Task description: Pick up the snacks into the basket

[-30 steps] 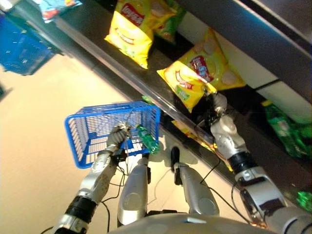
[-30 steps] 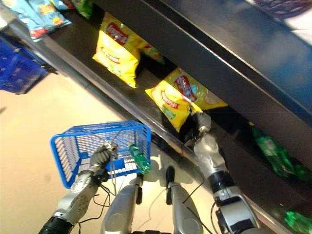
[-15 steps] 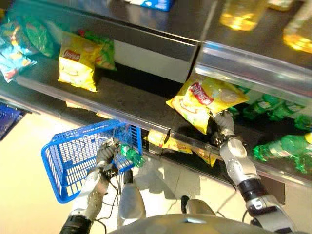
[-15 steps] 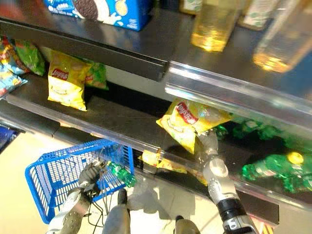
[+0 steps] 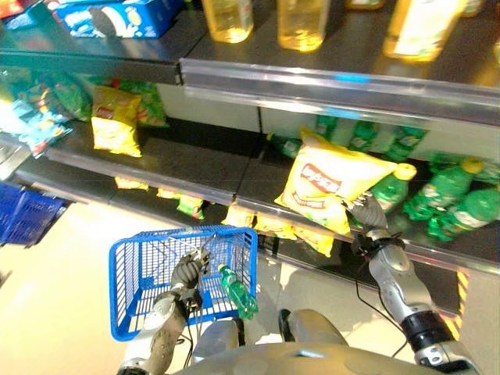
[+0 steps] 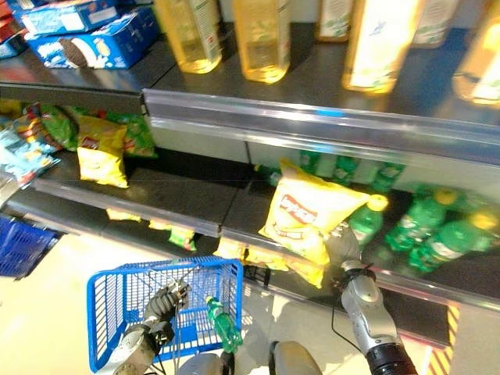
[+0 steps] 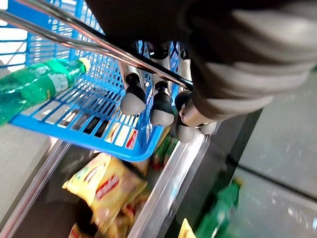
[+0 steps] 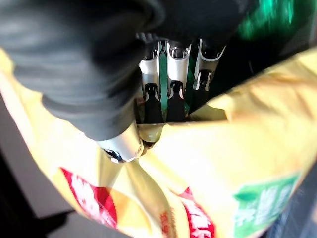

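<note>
In the left eye view, the blue basket (image 5: 152, 273) hangs in front of the lower shelf (image 5: 156, 168), and every place here is given from that basket. The left hand (image 5: 187, 270) is curled round the thin metal handle (image 5: 205, 234) at the basket's rim. A green bottle (image 5: 237, 291) lies tilted against the basket's near wall. Up and to the right of the basket, the right hand (image 5: 366, 214) grips the lower corner of a yellow snack bag (image 5: 332, 185), lifted clear of the shelf edge. Green bottles (image 5: 449, 199) lie on the shelf further right of the bag. Up and to the left of the basket, another yellow bag (image 5: 115, 125) rests on the same shelf.

The right eye view shows the same layout, with oil bottles (image 6: 258, 35) on the upper shelf, high above the basket.

In the left wrist view, the fingers (image 7: 132, 96) wrap the handle, the basket's mesh and the green bottle just past them.

In the right wrist view, the fingers (image 8: 171, 74) and thumb pinch the yellow bag's edge.
</note>
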Robot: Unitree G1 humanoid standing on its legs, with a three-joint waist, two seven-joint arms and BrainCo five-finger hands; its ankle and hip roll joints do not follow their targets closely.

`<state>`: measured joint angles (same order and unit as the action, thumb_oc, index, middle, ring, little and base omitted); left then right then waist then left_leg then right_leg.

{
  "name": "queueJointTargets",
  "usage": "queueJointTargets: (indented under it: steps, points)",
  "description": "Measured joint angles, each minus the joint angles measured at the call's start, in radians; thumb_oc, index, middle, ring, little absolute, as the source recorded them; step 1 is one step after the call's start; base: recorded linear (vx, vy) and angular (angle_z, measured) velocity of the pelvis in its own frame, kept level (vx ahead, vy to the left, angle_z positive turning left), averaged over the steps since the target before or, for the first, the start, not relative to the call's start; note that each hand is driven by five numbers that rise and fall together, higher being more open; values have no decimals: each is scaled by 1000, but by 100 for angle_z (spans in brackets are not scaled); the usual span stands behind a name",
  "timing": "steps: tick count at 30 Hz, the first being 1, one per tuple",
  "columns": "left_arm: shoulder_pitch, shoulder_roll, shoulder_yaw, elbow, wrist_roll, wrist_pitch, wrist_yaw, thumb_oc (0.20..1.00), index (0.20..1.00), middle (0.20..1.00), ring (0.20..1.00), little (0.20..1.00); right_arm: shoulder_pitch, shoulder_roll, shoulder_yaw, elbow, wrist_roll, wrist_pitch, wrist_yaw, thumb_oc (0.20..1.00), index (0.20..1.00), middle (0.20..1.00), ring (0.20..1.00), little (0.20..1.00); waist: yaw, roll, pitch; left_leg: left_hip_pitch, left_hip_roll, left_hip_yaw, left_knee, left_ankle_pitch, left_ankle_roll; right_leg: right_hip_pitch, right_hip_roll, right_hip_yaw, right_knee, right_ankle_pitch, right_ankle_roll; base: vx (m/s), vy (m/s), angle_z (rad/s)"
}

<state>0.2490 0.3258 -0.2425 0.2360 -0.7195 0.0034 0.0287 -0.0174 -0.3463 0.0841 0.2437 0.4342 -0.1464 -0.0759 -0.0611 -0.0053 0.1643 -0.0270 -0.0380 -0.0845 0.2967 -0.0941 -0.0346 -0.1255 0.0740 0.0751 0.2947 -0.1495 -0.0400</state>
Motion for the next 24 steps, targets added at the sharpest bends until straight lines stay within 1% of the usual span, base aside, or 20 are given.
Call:
queueJointTargets:
  steps: [1,2,3,5,6,7,8,11,12,13,14,15,17,18,19,20,21,22,23,24]
  points:
    - [0,1,-4,0,5,0,-2,200,200,200,200,200,1,0,-1,0,0,-1,0,200,200,200,200,200,-7,-2,-4,18,-1,-2,-19,-3,0,-1,-1,-15,-9,12,6,-103,109,-21]
    - [-5,2,-6,-1,19,0,-7,200,200,200,200,200,2,5,-6,0,-4,-2,1,200,200,200,200,200,-8,-5,-7,35,-3,-23,-57,-16,3,2,13,-5,-19,43,-22,-123,106,-17]
    - [-23,-8,-9,-1,43,1,-8,200,200,200,200,200,6,11,-18,-2,-8,-4,1,200,200,200,200,200,-10,0,-11,34,6,-46,-92,-22,-3,-2,28,-9,-47,77,-67,-119,96,-13]
    - [-51,-13,-14,-1,69,1,-12,200,200,200,200,200,21,11,-23,-1,-13,-5,0,200,200,200,200,200,-17,0,-11,16,18,-54,-98,-27,-11,-7,33,-31,-75,96,-68,-241,225,10]
    - [-59,-17,-14,-1,80,0,-16,200,200,200,200,200,27,11,-24,-1,-16,-5,0,200,200,200,200,200,-28,0,-12,15,15,-52,-114,-26,-9,-6,34,-42,-84,106,-66,-275,271,30]
    - [-74,-24,-14,-2,89,0,-20,200,200,200,200,200,34,11,-19,-1,-30,-5,1,200,200,200,200,200,-35,1,-19,15,10,-56,-165,-9,3,-13,33,-49,-98,114,-62,-147,136,14]
    - [-80,-28,-14,-2,94,-1,-21,200,200,200,200,200,36,14,-12,0,-35,-4,3,200,200,200,200,200,-36,-9,-25,10,7,-54,-170,-6,9,-26,28,-42,-98,121,-50,-164,164,-6]
    - [-110,-44,-15,-2,98,-3,-22,200,200,200,200,200,37,14,19,0,-69,-5,18,200,200,200,200,200,-34,-17,-37,-37,-7,-42,-164,14,18,-80,14,-30,-93,141,-17,-253,170,-23]
    - [-120,-39,-21,-3,98,-4,-23,200,200,200,200,200,40,1,58,0,-93,-7,31,200,200,200,200,200,-38,-32,-37,-46,-30,-22,-170,29,33,-100,11,2,-96,166,-5,-270,162,-67]
    - [-130,-33,-22,-5,98,-4,-29,200,200,200,200,200,33,-49,134,0,-147,-7,60,200,200,200,200,200,-29,-38,-34,-59,-36,-8,-177,38,45,-111,10,30,-127,193,30,-176,118,-80]
    - [-131,-30,-21,-6,98,-4,-30,200,200,200,200,200,28,-74,172,2,-179,-6,81,200,200,200,200,200,-22,-35,-28,-58,-21,8,-191,52,44,-112,0,16,-141,182,50,-130,63,-73]
    - [-133,-24,-24,-10,97,-4,-34,200,200,200,200,200,25,-96,220,8,-235,-5,111,200,200,200,200,200,-26,-38,-22,-68,-14,31,-194,64,53,-124,-20,-24,-130,177,90,-144,67,-43]
    - [-140,-8,-43,-11,97,-4,-39,200,200,200,200,200,25,-126,289,11,-298,-5,149,200,200,200,200,200,-33,-39,-9,-82,-14,39,-189,73,67,-136,-54,-33,-47,147,127,-206,59,-22]
    - [-146,-1,-57,-17,97,-4,-49,200,200,200,200,200,15,-147,328,16,-338,-6,169,200,200,200,200,200,-26,-41,-4,-109,-8,43,-177,78,64,-144,-66,-35,41,89,150,-205,-3,-9]
    - [-156,10,-79,-23,97,-4,-59,200,200,200,200,200,-4,-186,396,20,-400,-5,194,200,200,200,200,200,-3,-30,3,-128,0,35,-179,94,54,-137,-71,-26,59,42,145,-156,-15,-6]
    - [-175,28,-101,-26,96,-5,-65,200,200,200,200,200,-26,-211,444,18,-434,-6,213,200,200,200,200,200,4,-43,5,-145,-3,30,-184,111,48,-112,-79,-28,12,37,145,-263,-28,-4]
    - [-212,35,-113,-27,95,-5,-70,200,200,200,200,200,-82,-224,497,32,-484,-7,236,200,200,200,200,200,28,-40,34,-182,0,13,-183,135,38,-87,-77,-20,-82,63,102,-199,-19,9]
    - [-235,35,-121,-27,94,-5,-70,200,200,200,200,200,-128,-225,524,52,-505,-8,242,200,200,200,200,200,26,-31,59,-204,5,6,-176,144,33,-92,-73,-25,-98,80,97,-316,-37,26]
    - [-284,47,-143,-27,86,-6,-67,200,200,200,200,200,-200,-236,593,87,-534,-7,244,200,200,200,200,200,30,-24,107,-224,7,-3,-176,159,27,-116,-72,-32,-86,93,77,-120,-16,27]
    - [-300,45,-155,-26,73,-6,-67,200,200,200,200,200,-247,-240,625,94,-564,-6,250,200,200,200,200,200,47,-19,121,-238,8,-2,-179,166,24,-139,-65,-34,-67,95,70,-131,-22,11]
